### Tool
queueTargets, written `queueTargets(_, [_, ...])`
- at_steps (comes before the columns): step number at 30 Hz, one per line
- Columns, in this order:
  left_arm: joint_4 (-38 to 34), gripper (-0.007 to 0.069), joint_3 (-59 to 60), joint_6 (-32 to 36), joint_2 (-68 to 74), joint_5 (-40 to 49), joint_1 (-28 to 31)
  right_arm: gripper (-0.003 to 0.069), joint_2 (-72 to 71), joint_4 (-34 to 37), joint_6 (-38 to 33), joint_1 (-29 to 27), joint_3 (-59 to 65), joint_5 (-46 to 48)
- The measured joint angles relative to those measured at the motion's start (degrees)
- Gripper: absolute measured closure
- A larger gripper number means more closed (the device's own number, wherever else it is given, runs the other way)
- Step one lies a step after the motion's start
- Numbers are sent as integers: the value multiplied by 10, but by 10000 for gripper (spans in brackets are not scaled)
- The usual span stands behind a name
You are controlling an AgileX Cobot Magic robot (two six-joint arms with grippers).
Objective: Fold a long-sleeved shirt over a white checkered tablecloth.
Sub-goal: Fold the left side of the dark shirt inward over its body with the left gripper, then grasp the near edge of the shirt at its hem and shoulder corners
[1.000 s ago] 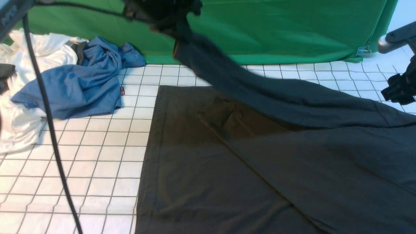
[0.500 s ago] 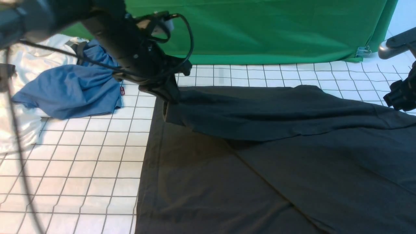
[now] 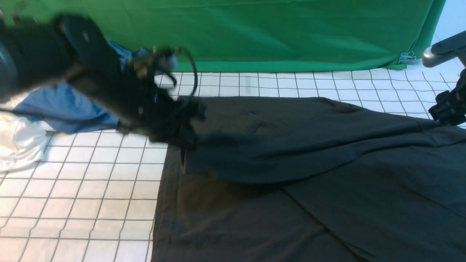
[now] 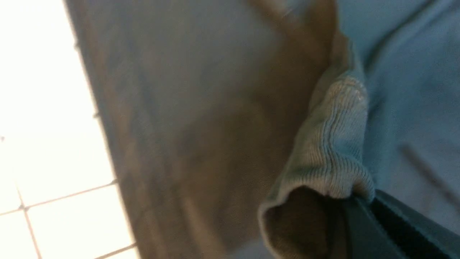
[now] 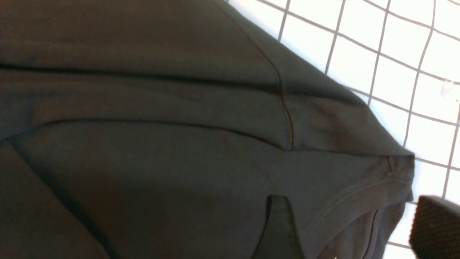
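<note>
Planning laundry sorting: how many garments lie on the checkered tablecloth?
3: charcoal-black knit long-sleeved shirt centre-right; crumpled blue shirt back left; white garment at left edge. The left arm may hide others.

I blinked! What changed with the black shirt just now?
The left gripper, shut on the sleeve, swung it down from up by the green cloth and toward the robot, draping it across the black shirt. The right gripper and blue shirt stayed put.
</note>
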Motion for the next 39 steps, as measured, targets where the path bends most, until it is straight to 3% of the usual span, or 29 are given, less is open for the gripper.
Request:
queueTargets(4, [27, 627, 44, -2, 18, -38, 0, 161, 0, 1, -1, 0, 0, 0])
queueTargets(8, [67, 537, 51, -8, 31, -46, 0, 161, 0, 1, -1, 0, 0, 0])
queueTargets(12, [106, 389, 50, -11, 32, -51, 0, 161, -1, 1, -7, 0, 0, 12])
queueTargets(13, [132, 305, 40, -11, 32, -38, 0, 161, -6, 1, -13, 0, 0, 23])
queueTargets(17, [208, 125, -17, -7, 19, 49, -5, 161, -41, 1, -16, 0, -5, 57])
queueTargets(19, [251, 85, -44, -7, -2, 96, -21, 161, -72, 7, -15, 0, -8, 72])
queueTargets(27, [272, 83, -17, 31, -71, 167, -177, 161, -193, 113, -15, 4, -11, 153])
queueTargets(32, [287, 90, 84, 48, -72, 175, -282, 161, -264, 139, -16, 75, -9, 254])
queueTargets(39, [293, 90, 212, 70, -73, 88, -329, 161, -350, 145, -15, 193, 77, 294])
